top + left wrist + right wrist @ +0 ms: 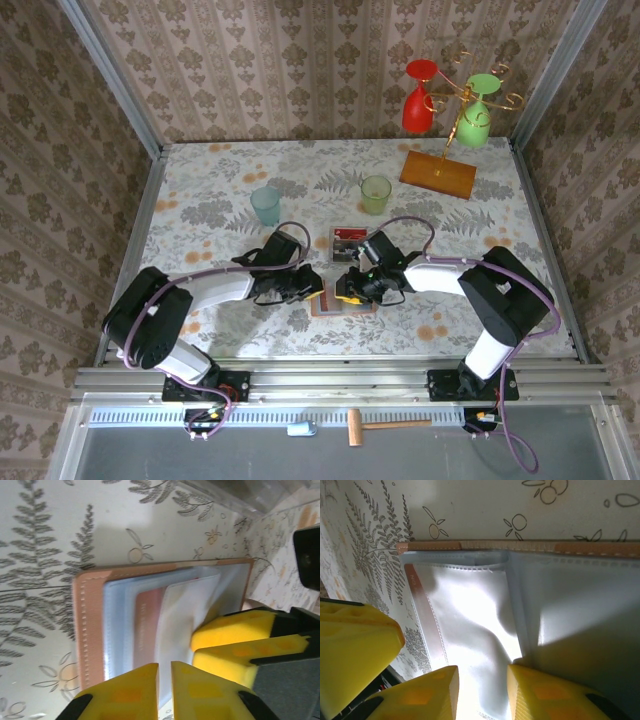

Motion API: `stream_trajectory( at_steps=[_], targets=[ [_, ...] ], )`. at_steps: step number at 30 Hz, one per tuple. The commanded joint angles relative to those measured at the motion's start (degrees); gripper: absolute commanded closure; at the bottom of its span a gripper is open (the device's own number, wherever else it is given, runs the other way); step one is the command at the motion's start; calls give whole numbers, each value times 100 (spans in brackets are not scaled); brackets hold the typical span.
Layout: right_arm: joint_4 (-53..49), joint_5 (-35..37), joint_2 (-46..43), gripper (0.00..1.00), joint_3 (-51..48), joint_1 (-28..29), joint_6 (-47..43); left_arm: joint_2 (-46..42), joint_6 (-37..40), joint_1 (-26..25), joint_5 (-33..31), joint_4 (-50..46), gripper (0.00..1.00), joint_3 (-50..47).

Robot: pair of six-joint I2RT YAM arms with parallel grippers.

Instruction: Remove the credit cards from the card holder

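Observation:
The salmon-pink card holder (322,311) lies open on the table between both grippers, its pale clear pockets (120,630) facing up. A reddish credit card (148,625) sits inside one pocket. Another dark red credit card (351,238) lies in the clear tray (335,250) just behind. My left gripper (165,685) hovers at the holder's (90,630) near edge, jaws a narrow slit apart with nothing between them. My right gripper (482,690) stands open over a wrinkled pocket (470,615), one fingertip (530,680) resting on the fold. Its yellow fingers (235,640) also show in the left wrist view.
A teal cup (266,205) and a green cup (376,193) stand behind the tray. At the back right is an orange stand base (438,173) hung with a red glass (418,105) and a green glass (476,118). A small hammer (372,425) lies below the rail.

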Motion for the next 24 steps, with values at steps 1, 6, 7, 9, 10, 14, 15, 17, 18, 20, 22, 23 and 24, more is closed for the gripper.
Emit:
stream_trajectory(
  at_steps=[1,6,7,9,10,14,15,17,18,20,22,23,24],
  targets=[
    [219,-228,-143,68,-145,-54,144,200,-249,-87,136,363,83,52],
    [408,-346,-148,68,-257,-118,228,366,-266,-134,112,367,80,61],
    [433,-359,-147,69,-277,-129,232,377,-259,-127,85,320,79,61],
    [456,-363,-149,68,-304,-155,241,390,-245,-128,30,264,79,53],
    [485,-379,-144,68,-330,-173,244,395,-245,-131,27,262,79,44],
    [643,-481,-132,68,-420,-234,309,423,-235,-143,22,260,76,68],
    [683,-507,-126,68,-435,-244,320,438,-236,-142,21,264,75,68],
    [738,-554,-126,68,-457,-253,344,450,-245,-144,30,293,74,79],
    [760,-568,-126,68,-466,-260,361,458,-253,-148,45,350,74,79],
    [795,-591,-126,68,-480,-261,373,503,-284,-162,100,469,75,79],
    [814,-608,-114,68,-477,-271,382,569,-333,-178,173,602,76,88],
    [823,-614,-105,68,-492,-270,378,594,-361,-188,194,662,76,87],
    [839,-617,-96,68,-497,-272,389,621,-398,-203,224,734,76,83]
  ],
)
